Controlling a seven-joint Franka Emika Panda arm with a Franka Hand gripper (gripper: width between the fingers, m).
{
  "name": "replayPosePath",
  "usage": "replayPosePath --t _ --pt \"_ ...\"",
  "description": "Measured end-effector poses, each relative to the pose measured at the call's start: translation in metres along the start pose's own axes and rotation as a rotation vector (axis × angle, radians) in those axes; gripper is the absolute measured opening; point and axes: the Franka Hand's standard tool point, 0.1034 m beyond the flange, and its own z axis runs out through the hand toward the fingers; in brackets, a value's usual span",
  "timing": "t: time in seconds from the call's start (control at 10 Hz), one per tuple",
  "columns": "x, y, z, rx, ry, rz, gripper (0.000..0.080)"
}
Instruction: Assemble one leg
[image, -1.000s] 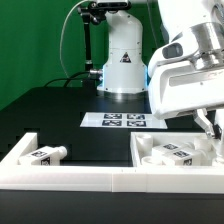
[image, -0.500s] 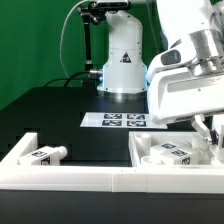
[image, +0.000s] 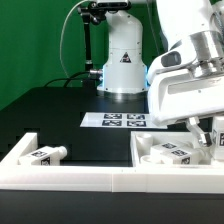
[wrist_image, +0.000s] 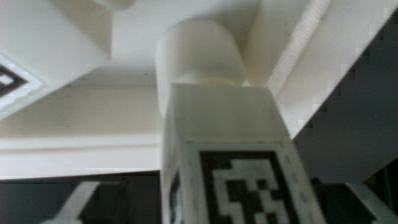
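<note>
The tray (image: 100, 178) is the largest thing before me, and the flat panel (image: 170, 153) lying in it is my landmark. I judge the step in hand to be letting go of the leg (wrist_image: 228, 150) at the panel. In the wrist view it fills the centre, round end toward the panel's white face. I cannot tell whether they touch. The next move calls for opening the jaws clear of the leg, then drawing back up. Another leg (image: 45, 153) lies well apart from the panel, on the exterior view's left. My pincer (image: 206, 138) hangs over the panel's edge on the exterior view's right. Its jaws are opening, so it is not clenched.
</note>
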Motion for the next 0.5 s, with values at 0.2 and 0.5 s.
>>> replayPosePath --t 0.2,0.5 --pt "0.010 -0.004 -0.015 0.012 -0.014 -0.015 0.0636" --pt "0.035 -0.008 -0.046 0.049 -0.070 -0.031 0.0648"
